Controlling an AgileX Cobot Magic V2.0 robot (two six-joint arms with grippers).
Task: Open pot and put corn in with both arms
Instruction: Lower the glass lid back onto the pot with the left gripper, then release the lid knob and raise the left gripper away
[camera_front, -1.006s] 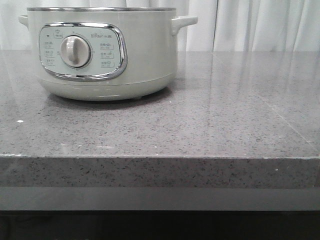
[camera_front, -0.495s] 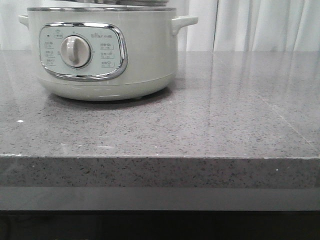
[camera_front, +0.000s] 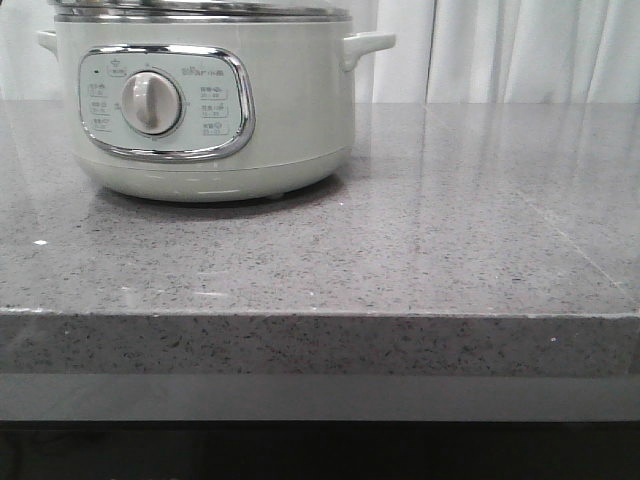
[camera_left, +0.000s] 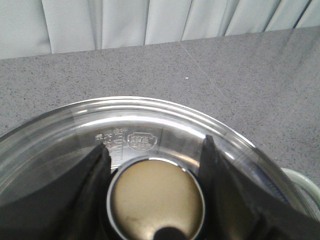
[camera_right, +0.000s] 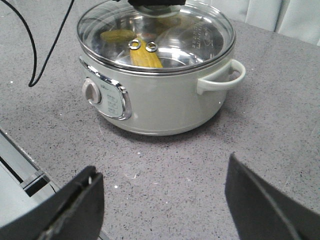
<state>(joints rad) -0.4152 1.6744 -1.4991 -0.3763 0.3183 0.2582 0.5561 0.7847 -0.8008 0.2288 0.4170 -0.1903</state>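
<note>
With our left hand (camera_left: 155, 165) clamped on the glass lid's knob (camera_left: 156, 200) over the pot (camera_right: 155, 75), corn (camera_right: 146, 55) already inside, and our right hand (camera_right: 160, 200) apart above the bench (camera_right: 200, 165), we risk seating the lid crooked on the rim.

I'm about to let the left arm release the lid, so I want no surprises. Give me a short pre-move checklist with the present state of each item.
1. Glass lid seated on the pot rim: looks ok in the right wrist view, full contact cannot tell.
2. Corn inside the pot: ok, visible through the lid.
3. Left gripper fingers flank the lid knob: ok; contact cannot tell.
4. Right gripper open and away from the pot: ok.
5. Pot upright on the counter: ok.
</note>
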